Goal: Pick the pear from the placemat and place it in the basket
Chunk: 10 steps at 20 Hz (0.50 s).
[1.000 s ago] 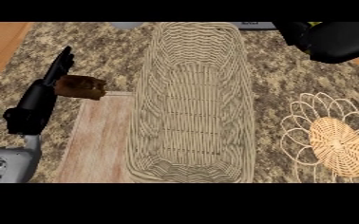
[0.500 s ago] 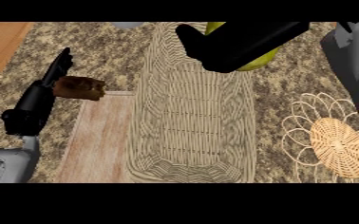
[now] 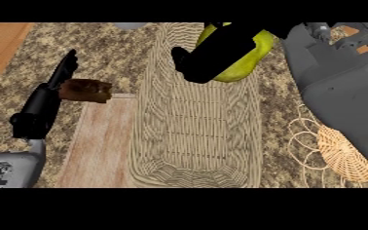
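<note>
I see bare weave along the basket [image 3: 194,141] below my right hand [image 3: 215,56]; its raised rim bounds it.

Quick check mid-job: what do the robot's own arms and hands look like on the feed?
Both forearms are grey, smooth, hard shells: the left forearm rounded with a small dark marking, the right forearm broad and angular. Each ends in a matte black hand, left hand and right hand. No cables or sleeves show.
</note>
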{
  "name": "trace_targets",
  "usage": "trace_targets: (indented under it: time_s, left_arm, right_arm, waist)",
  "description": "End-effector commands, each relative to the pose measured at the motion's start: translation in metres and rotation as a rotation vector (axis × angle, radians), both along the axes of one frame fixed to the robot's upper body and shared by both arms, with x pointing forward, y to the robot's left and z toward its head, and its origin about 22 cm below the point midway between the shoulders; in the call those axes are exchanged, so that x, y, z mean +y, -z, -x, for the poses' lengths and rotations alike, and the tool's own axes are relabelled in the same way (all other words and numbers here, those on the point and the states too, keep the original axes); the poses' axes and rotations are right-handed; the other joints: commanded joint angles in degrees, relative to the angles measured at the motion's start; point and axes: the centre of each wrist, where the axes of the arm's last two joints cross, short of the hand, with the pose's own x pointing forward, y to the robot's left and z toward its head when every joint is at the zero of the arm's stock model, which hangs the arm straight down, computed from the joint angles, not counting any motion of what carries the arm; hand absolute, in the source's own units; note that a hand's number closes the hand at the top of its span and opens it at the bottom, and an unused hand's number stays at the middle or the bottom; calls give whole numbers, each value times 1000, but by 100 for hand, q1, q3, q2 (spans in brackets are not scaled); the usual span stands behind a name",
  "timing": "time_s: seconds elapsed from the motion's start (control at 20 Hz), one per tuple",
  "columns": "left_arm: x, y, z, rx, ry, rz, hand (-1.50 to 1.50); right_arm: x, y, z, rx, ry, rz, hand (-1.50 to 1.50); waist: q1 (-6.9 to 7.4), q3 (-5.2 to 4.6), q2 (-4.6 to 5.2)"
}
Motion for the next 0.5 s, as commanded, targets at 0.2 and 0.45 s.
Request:
trace_targets:
  time_s: [0.2, 0.45]
  left_arm:
    - [-12, -10, -5, -11, -8, 3, 0]
    - [3, -7, 1, 0, -4, 6, 0]
  right_arm:
    - [-5, 10, -8, 40, -12, 261, 150]
    - [0, 23, -17, 142, -54, 151, -150]
  waist:
    - [-17, 7, 0]
    - [5, 7, 0]
